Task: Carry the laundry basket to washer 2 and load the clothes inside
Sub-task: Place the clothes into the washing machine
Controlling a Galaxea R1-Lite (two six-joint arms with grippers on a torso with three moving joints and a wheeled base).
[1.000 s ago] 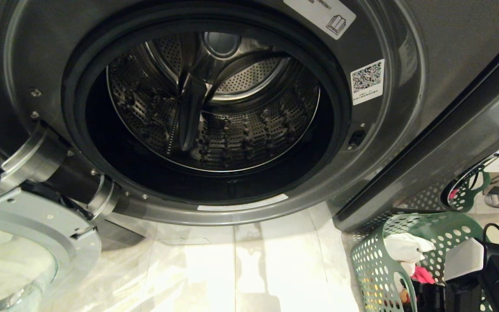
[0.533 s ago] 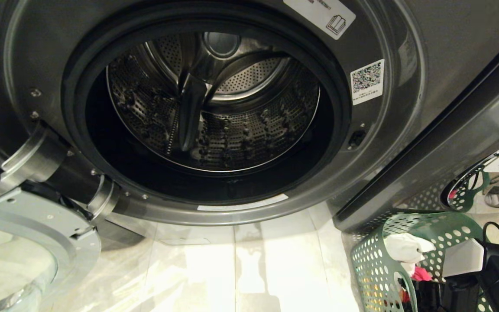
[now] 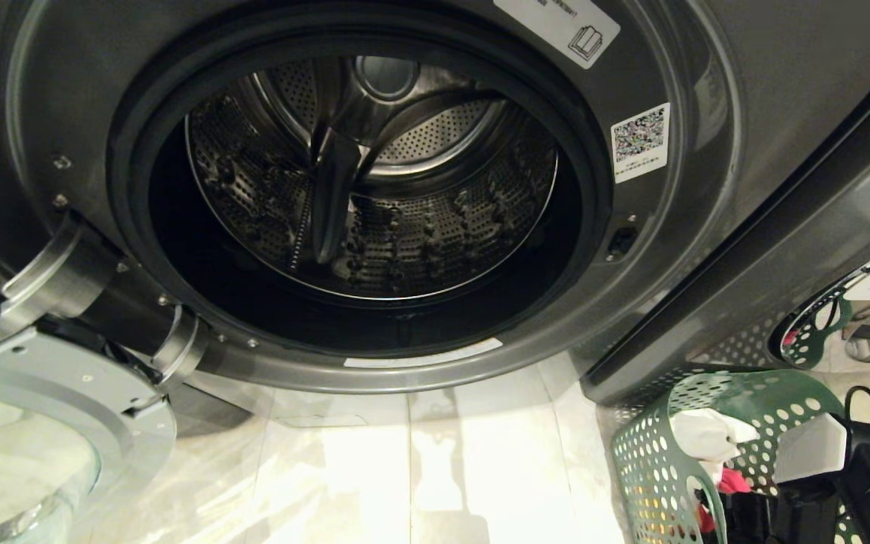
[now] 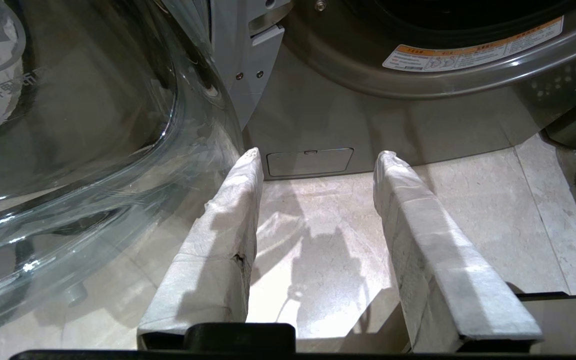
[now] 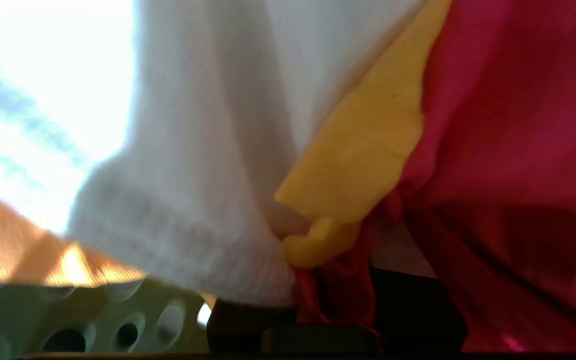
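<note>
While buried in clothes, right gripper fingers nearly closed.

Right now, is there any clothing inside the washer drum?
No, the washer drum shows only bare perforated metal, and the clothes sit in the basket on the floor.

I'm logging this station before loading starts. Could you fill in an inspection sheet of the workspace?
Surface: pale tiled floor, glossy.
Job's things: washer door swung open, drum holds nothing; laundry basket on floor at right with white garment, yellow garment, red garment.
Clutter: nothing seen.
Grippers: left end effector open over floor; right end effector buried in clothes.
Cables: black cable on right arm.
Surroundings: second dark washer at right.
</note>
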